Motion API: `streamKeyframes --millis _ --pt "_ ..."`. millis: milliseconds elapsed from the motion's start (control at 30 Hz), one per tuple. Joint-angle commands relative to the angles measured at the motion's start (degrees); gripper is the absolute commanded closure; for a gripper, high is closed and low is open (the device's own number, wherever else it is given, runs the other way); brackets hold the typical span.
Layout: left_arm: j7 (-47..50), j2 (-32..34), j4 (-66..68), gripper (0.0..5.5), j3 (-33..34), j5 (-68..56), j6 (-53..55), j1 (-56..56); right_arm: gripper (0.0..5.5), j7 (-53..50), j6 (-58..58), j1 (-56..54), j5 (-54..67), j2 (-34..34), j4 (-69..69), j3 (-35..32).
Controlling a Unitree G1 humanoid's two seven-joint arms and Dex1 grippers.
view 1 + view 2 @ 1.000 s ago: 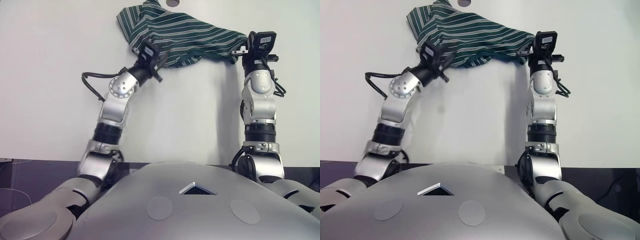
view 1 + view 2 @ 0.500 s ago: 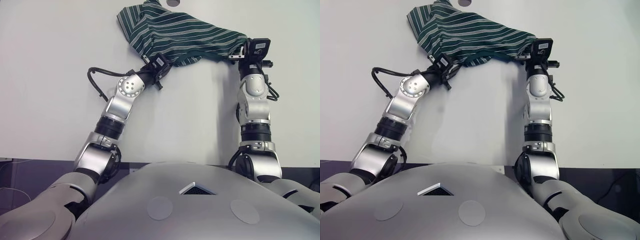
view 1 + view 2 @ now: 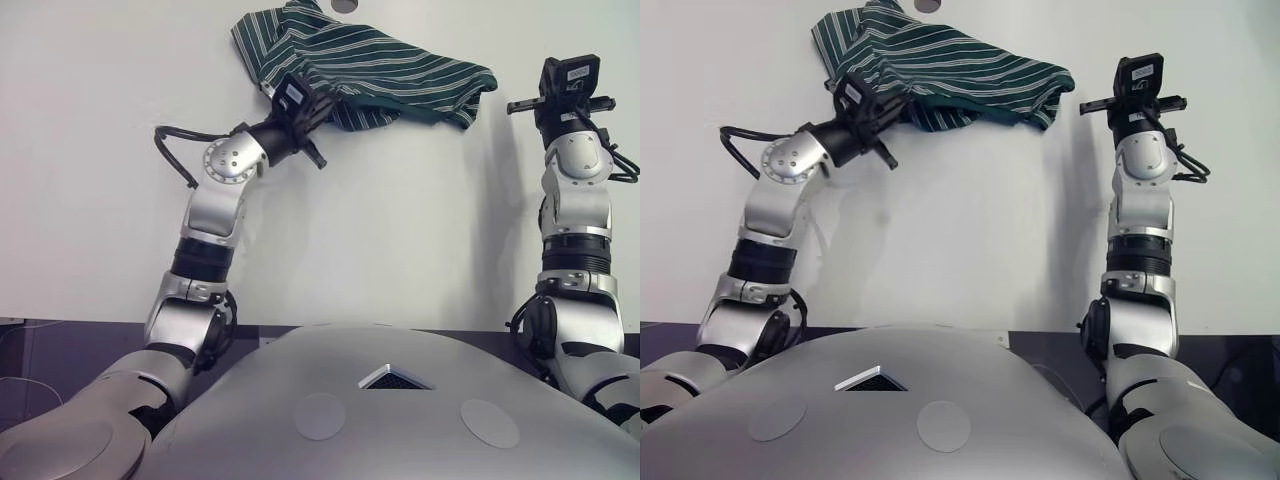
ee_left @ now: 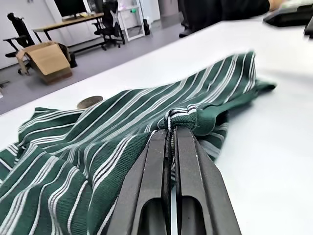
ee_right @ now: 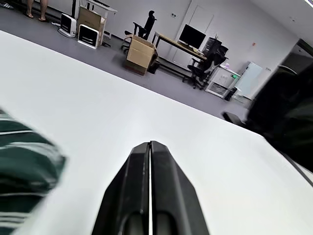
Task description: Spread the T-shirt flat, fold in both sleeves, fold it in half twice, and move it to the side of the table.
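Note:
A dark green T-shirt with white stripes (image 3: 385, 65) lies bunched at the far middle of the white table (image 3: 400, 230). My left gripper (image 4: 172, 128) is shut on a ribbed edge of the shirt at its near left side (image 3: 322, 102). My right gripper (image 5: 149, 145) is shut with nothing in it, held over bare table a little to the right of the shirt's right end (image 5: 24, 171). Folds hide the sleeves and the far side of the cloth.
A small grey round disc (image 3: 345, 5) is set in the table just beyond the shirt. Bare white tabletop stretches to both sides and toward me. Office chairs, desks and cardboard boxes stand in the room behind.
The right gripper has let go of the shirt's right corner and swung out to the right. The left gripper, still holding the edge, drew back toward the left.

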Motion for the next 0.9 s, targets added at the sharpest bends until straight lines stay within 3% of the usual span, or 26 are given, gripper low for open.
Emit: streamKeyframes --millis 33,133,367,600,900 --pt "-2.3 2.7 -5.2 5.5 2.8 -4.2 6.6 -2.0 5.3 11.5 -5.2 1.0 -0.1 -3.6 -5.3 5.8" --pt "-3.4 4.3 -8.6 5.5 5.4 -8.1 11.2 -3.4 4.77 19.9 -8.7 1.5 -0.9 -8.1 -8.1 9.0" --pt "-2.1 4.3 -9.0 5.5 6.6 -10.1 13.1 -5.4 3.55 27.3 -12.1 2.2 -7.4 -15.0 -8.9 15.1" --pt "-1.2 3.7 -8.2 5.5 7.0 -11.2 12.9 -7.5 3.55 26.1 -11.2 1.8 -10.1 -12.5 -7.5 18.3" --pt "-0.7 4.1 -6.2 5.5 8.2 -11.8 12.1 -9.1 5.16 19.9 -10.9 -4.8 -12.5 -8.4 0.3 18.0"
